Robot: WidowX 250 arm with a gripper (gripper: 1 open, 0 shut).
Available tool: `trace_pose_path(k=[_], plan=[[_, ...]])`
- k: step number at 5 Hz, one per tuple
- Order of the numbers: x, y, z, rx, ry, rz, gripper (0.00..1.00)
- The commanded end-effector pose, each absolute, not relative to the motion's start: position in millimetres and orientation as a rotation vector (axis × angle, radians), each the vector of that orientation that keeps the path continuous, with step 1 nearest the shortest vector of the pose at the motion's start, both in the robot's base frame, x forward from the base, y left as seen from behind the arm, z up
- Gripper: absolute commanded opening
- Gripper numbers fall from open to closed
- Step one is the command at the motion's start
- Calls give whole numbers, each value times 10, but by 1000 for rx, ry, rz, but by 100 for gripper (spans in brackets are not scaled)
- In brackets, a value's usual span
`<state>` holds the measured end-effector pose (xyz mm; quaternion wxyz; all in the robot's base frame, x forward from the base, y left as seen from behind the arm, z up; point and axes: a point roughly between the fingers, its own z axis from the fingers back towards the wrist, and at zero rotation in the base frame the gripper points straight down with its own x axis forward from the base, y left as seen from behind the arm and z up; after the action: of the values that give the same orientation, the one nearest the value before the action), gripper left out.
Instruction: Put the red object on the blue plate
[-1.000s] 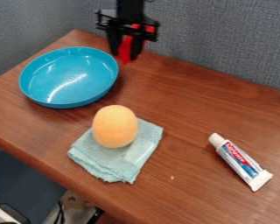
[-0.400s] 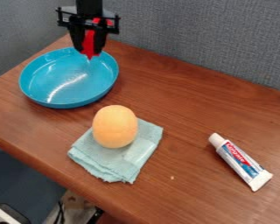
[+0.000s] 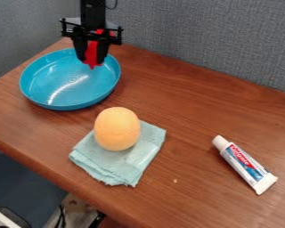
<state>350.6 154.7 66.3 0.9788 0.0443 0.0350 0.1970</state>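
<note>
The red object [image 3: 93,51], a small bright red block, hangs upright between the black fingers of my gripper [image 3: 93,53], which is shut on it. It hovers over the far right rim of the blue plate [image 3: 61,85], a round turquoise dish at the table's left rear. The block's lower end shows against the plate's inside, and I cannot tell whether it touches it.
An orange egg-shaped ball [image 3: 117,128] rests on a pale teal folded cloth [image 3: 118,154] at the table's middle front. A white toothpaste tube with red print [image 3: 245,164] lies at the right. The brown table [image 3: 192,107] ends near the front and left edges.
The gripper carried the red block leftward from beyond the plate's right side to above its far rim, then shifted slightly right and lower.
</note>
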Motion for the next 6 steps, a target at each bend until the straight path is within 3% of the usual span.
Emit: trace_pose_path(k=[1,6], plan=[[3584,1658,863,115,12,425,0],[3672,1739,779,127,56,527,0]])
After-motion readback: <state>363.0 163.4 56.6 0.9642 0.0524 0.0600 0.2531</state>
